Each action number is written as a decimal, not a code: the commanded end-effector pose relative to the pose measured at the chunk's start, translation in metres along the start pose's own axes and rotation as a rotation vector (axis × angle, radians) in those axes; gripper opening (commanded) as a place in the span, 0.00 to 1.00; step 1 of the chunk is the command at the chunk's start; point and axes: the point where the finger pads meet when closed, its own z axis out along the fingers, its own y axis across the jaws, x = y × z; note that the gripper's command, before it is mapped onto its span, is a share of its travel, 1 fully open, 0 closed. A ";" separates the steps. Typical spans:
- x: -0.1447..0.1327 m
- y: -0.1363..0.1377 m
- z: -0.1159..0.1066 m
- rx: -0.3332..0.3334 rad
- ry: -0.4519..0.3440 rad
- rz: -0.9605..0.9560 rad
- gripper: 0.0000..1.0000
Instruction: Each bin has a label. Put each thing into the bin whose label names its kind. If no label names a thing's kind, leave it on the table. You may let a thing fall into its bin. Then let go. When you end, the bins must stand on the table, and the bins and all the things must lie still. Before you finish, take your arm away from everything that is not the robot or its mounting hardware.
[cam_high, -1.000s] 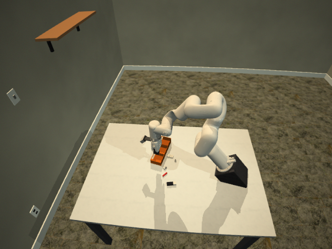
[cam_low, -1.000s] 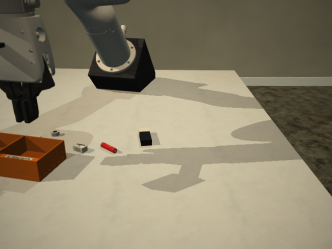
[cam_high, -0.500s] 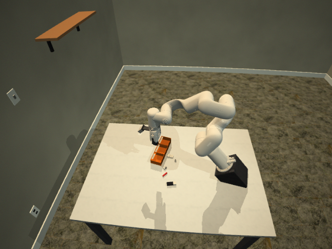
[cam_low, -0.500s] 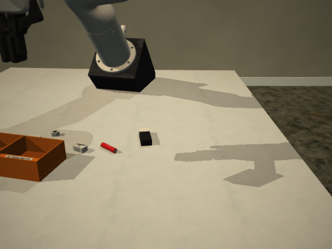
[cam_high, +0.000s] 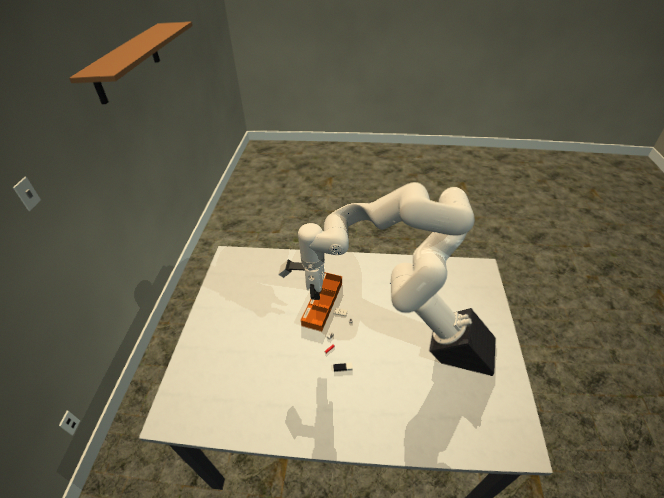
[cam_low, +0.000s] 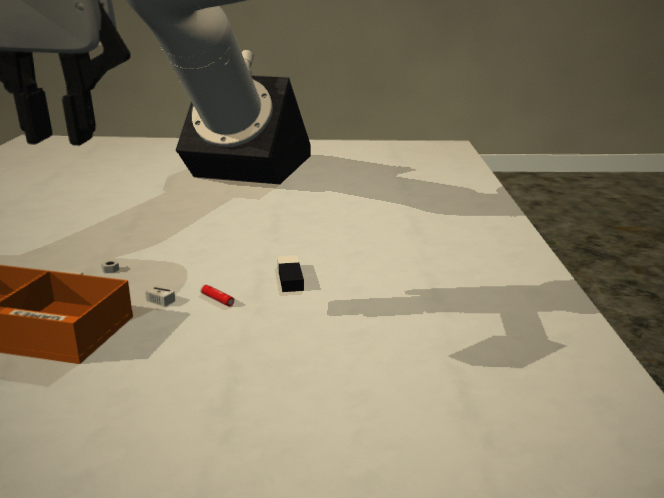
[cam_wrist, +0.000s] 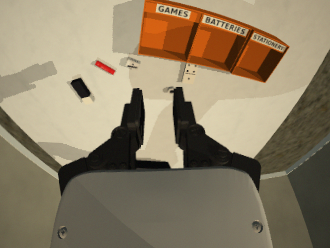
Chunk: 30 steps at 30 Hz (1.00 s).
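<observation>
An orange bin (cam_high: 313, 323) (cam_low: 101, 326) (cam_wrist: 166, 35) with three compartments labelled GAMES, BATTERIES and STATIONERY stands on the table. My gripper (cam_high: 315, 293) (cam_low: 55, 134) (cam_wrist: 158, 100) hangs above the bin, its fingers apart with nothing between them. A red battery (cam_high: 329, 348) (cam_low: 217, 295) (cam_wrist: 104, 67), a black-and-cream block (cam_high: 339, 367) (cam_low: 290, 274) (cam_wrist: 81, 88), a small grey ribbed piece (cam_high: 330, 336) (cam_low: 160, 296) (cam_wrist: 129, 62) and a grey nut (cam_high: 350, 320) (cam_low: 110, 265) lie on the table beside the bin. A small white dotted tile (cam_high: 340, 311) (cam_wrist: 189, 72) lies close to the bin's side.
The arm's black base (cam_high: 466, 348) (cam_low: 246, 144) stands on the right part of the white table (cam_high: 241, 385) (cam_low: 375, 418). The table's edge runs on the right in the exterior view, with floor beyond it.
</observation>
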 end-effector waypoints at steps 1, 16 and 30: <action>-0.006 -0.008 0.015 0.000 0.010 -0.087 0.29; -0.049 -0.050 0.102 0.000 -0.002 -0.640 0.29; -0.049 -0.050 0.102 -0.005 0.009 -1.062 0.29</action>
